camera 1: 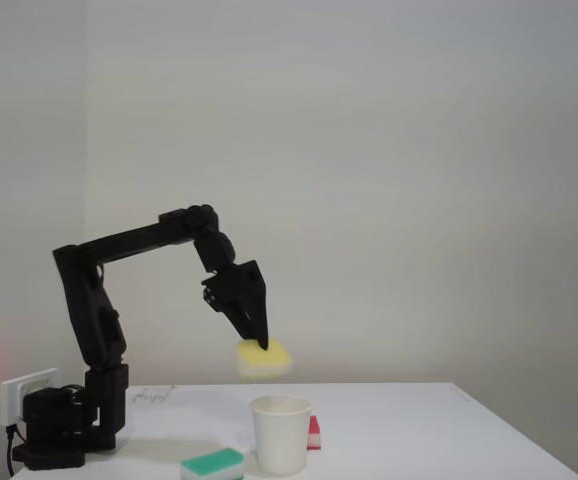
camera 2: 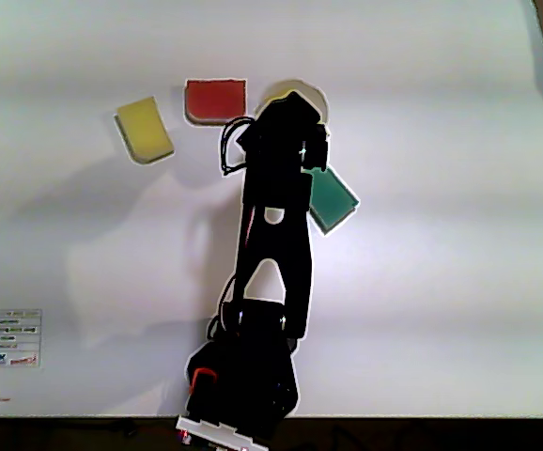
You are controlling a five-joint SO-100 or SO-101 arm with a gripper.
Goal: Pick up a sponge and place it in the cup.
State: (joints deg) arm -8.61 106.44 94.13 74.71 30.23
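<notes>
The green-topped sponge (camera 1: 213, 463) lies nearest the lens in the fixed view, flat on the white table (camera 1: 419, 440), just left of the cup (camera 1: 280, 433). The cup stands upright and open at the top, with a red sponge (camera 1: 314, 432) partly hidden behind its right side. The black arm (camera 1: 134, 240) rises from its base at the left, reaches right and bends down at the wrist. The gripper (camera 1: 263, 344) points downward, its fingers clamped on the top of the sponge (camera 1: 263, 359), which hangs in the air, clear of the table. It hangs above the cup and slightly left of it, not touching the rim. In the other view, which looks down from above, the arm (camera 2: 271, 254) covers most of the cup (camera 2: 295, 89), so only an arc of its rim is seen at the top. The red sponge (camera 2: 215, 99) lies just left of that rim and the green-topped sponge (camera 2: 333, 199) lies lower right of it. A second yellow sponge (camera 2: 145, 130) lies farther left; the held one is probably hidden under the arm here.
</notes>
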